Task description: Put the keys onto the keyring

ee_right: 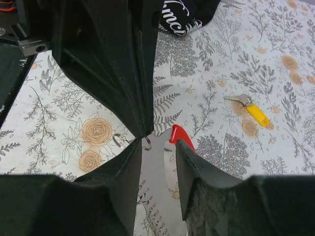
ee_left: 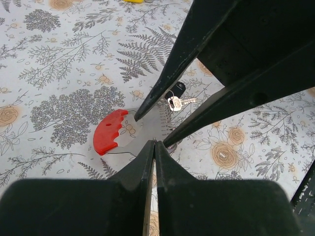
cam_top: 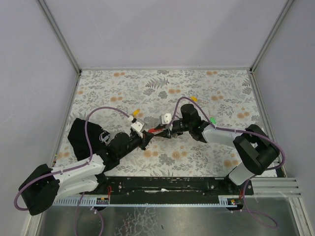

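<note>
The left claw (ee_left: 155,147) is clenched at the edge of the keyring (ee_left: 109,132), a curved red plastic loop on a flat grey fan-shaped piece up in the air above the table. Whether it pinches anything is hidden by its own tips. The keyring looks light, stiff and thin, best pinched on the flat grey part, which the released right claw (ee_right: 158,146) straddles. Beside it, the tiny black-headed silver key (ee_left: 176,100) looks slippery and is partly masked.

Soft, even light fills all three views, probably from overhead, and the floral table (cam_top: 211,93) carries only faint, blurred shadows under the arms. No glare shows on the pale walls. The left gripper (ee_left: 155,143) and right gripper (ee_right: 158,145) read as dark, nearly detailless masses close to their lenses. Beyond them the keyring (ee_left: 109,132) looks crisp. Straight lines bow slightly at the wrist views' edges.
</note>
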Robot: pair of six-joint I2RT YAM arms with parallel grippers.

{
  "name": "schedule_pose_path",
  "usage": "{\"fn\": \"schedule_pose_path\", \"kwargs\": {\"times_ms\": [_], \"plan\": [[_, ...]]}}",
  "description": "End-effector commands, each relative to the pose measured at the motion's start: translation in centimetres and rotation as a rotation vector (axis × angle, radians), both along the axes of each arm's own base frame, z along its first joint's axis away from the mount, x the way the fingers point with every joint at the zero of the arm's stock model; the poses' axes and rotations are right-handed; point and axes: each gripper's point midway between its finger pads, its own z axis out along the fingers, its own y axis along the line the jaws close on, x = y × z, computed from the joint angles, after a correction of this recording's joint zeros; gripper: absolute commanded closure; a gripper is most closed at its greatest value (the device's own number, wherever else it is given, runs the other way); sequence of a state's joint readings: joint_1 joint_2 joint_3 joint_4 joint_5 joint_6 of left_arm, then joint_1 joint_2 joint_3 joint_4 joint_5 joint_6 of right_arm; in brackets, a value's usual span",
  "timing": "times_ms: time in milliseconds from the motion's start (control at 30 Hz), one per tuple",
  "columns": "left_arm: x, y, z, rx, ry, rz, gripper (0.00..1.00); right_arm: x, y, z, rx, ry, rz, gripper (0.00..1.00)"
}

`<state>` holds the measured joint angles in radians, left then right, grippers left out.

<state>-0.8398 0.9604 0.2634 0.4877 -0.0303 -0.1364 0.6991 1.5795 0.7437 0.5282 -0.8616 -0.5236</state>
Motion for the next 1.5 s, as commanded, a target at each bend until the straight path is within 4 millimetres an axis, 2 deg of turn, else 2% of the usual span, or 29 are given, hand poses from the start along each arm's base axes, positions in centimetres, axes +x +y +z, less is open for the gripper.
{"fn": "schedule_pose_path", "kwargs": {"times_ms": [0,600,800,1100,1167,1300,1467], "plan": [[0.8,-1.1,3.5,-0.078,-0.086,-0.021,1.0,-0.4,0.9,2.1,0.057,-0.039,0.092,0.6],[0.6,-0.8,3.9,-0.091,-0.098,-0.029,1.0,-0.4,0.7,0.2,-0.016,0.0,0.107,0.66],[0.6,-0.7,4.0,-0.087,-0.098,-0.032,1.0,-0.5,0.8,0.4,-0.015,-0.003,0.117,0.76],[0.6,-0.7,5.4,-0.118,-0.119,-0.028,0.99,-0.7,0.7,1.7,0.011,0.007,0.105,0.92],[0.7,-0.5,5.9,-0.134,-0.124,-0.02,0.94,-0.7,0.7,2.0,0.02,0.009,0.09,0.94],[0.8,0.1,6.8,-0.175,-0.137,0.003,0.72,-0.5,0.5,2.7,0.037,0.002,0.054,0.96],[1.3,2.1,7.7,-0.274,-0.151,0.05,0.65,-0.1,0.2,3.5,0.058,-0.008,0.0,0.98]]}}
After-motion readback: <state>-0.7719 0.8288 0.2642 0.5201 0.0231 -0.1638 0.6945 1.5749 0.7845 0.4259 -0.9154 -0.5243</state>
